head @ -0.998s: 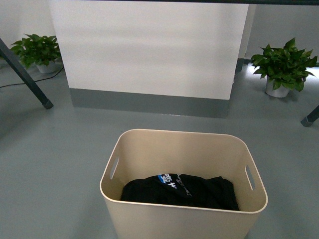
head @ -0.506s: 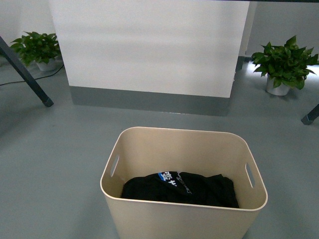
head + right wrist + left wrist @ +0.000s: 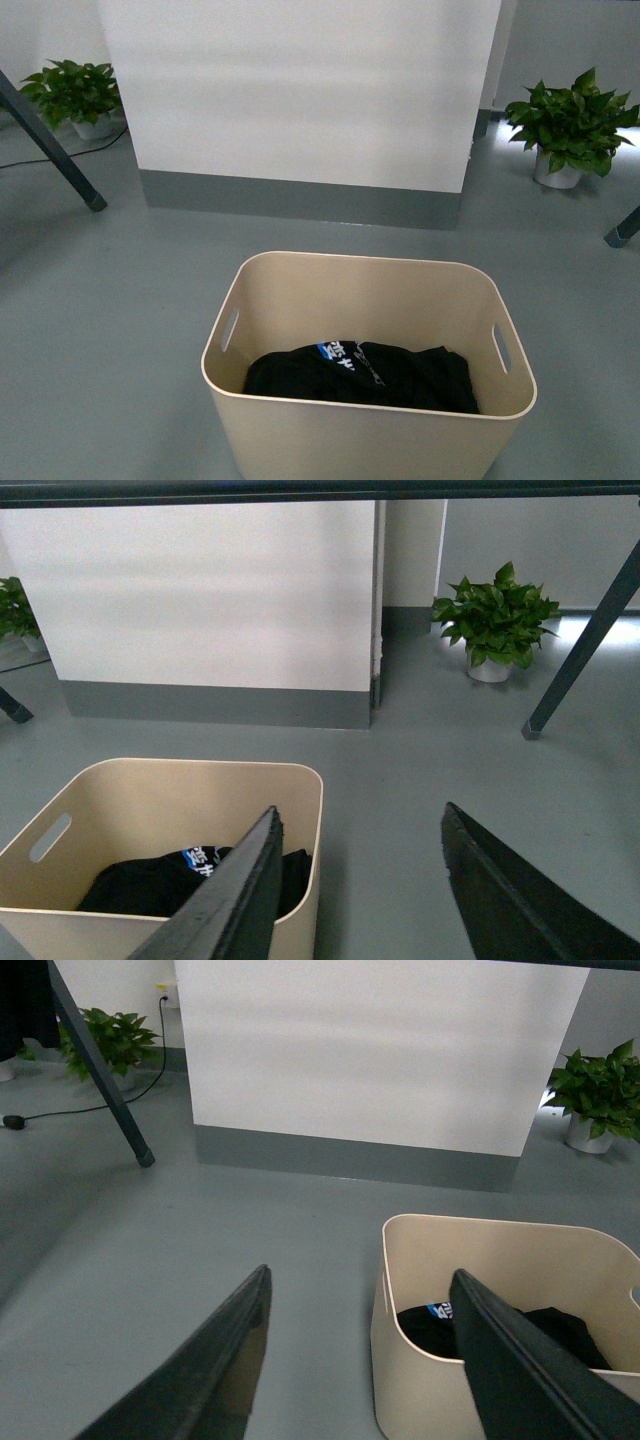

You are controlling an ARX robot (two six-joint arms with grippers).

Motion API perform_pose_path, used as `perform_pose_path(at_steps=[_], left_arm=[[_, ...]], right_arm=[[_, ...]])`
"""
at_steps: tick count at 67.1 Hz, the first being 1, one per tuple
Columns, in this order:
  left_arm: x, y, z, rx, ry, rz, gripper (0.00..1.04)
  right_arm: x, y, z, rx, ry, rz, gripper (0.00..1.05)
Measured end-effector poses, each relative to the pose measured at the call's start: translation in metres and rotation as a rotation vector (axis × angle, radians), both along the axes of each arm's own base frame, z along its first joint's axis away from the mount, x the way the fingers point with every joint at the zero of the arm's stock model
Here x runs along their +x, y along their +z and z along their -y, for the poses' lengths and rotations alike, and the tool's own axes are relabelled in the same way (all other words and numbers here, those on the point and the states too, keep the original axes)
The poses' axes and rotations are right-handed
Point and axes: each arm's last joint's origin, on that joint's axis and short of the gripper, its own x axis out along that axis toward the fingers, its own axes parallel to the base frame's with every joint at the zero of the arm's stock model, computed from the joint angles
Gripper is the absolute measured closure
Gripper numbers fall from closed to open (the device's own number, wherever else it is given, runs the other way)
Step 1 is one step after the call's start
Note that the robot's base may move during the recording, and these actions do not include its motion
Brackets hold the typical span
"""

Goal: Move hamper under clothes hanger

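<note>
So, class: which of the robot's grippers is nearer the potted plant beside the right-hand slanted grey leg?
Right. The right gripper sits off the hamper's right end, on the plant's side; the left gripper is at the hamper's opposite end.

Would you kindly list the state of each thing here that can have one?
Hamper: upright on the floor, open-topped, not gripped.
Black garment: crumpled inside the hamper.
Left hand: open, empty, held short of the hamper.
Right hand: open, empty, held short of the hamper.
Hanger legs: standing, slanted.
</note>
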Motion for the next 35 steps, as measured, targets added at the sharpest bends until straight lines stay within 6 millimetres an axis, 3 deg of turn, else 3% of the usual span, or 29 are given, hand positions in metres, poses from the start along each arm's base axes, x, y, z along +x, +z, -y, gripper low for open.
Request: perform_pose_path(at_steps=[6, 16, 35], left_arm=[[0.0000, 0.0000, 0.0000, 0.000, 0.000, 0.000, 0.27], [0.0000, -0.0001, 0.0000, 0.001, 0.000, 0.000, 0.05], [0.0000, -0.0001, 0.0000, 0.001, 0.000, 0.000, 0.07]], right_arm=[[0.0000, 0.0000, 0.0000, 0.000, 0.000, 0.000, 0.32], [0.0000, 0.0000, 0.0000, 0.000, 0.000, 0.000, 0.07], [0.0000, 0.0000, 0.0000, 0.000, 0.000, 0.000, 0.08]])
